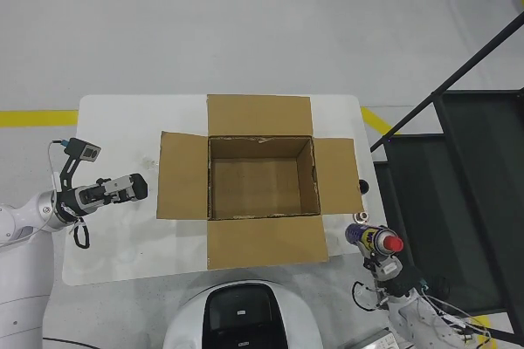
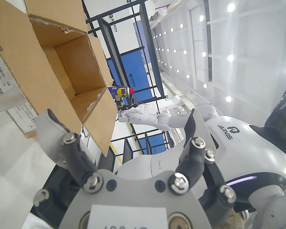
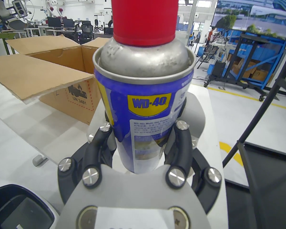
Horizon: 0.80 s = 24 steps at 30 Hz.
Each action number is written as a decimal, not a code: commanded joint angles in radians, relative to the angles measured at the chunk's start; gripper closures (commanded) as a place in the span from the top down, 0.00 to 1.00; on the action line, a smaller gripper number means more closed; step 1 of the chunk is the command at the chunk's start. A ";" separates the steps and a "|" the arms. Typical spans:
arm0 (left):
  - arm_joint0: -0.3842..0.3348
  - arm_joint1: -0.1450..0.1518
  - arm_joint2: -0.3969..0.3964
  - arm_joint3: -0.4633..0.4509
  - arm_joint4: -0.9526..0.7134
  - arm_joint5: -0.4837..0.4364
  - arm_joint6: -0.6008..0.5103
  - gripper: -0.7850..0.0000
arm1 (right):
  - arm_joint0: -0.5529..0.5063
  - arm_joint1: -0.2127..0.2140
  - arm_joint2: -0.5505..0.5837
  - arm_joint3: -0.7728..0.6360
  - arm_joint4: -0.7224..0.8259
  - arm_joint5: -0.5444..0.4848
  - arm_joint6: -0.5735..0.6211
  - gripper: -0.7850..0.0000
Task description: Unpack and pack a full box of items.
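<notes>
Box (image 1: 262, 241) open, flaps out, mid desk (image 1: 113, 131). R gripper (image 3: 145, 129) clamped on spray can (image 3: 143, 91) at desk's right edge. L gripper (image 2: 119, 115) fingers apart, by left edge.

One cardboard box (image 1: 182, 174), one spray can (image 1: 375, 237)

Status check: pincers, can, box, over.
Left pincer open, holding nothing. Right pincer shut on blue spray can with red cap, off the near right corner of brown cardboard box. Box flaps spread open; one lies between can and opening.
</notes>
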 commanded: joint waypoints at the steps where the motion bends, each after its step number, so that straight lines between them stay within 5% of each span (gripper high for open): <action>1: 0.000 0.000 0.000 0.000 0.000 0.000 0.000 1.00 | -0.062 0.012 0.059 -0.109 -0.018 0.084 0.043 0.00; 7: 0.000 0.000 0.000 0.000 0.000 0.000 0.000 1.00 | -0.208 0.029 0.192 -0.397 -0.039 0.252 0.202 0.00; 13: 0.000 0.000 0.000 0.000 0.000 0.000 0.000 1.00 | -0.260 0.029 0.241 -0.584 -0.070 0.293 0.327 0.00; 24: 0.000 0.000 0.000 0.000 0.000 0.000 0.000 1.00 | -0.064 0.006 0.099 -0.693 -0.168 0.210 0.578 0.00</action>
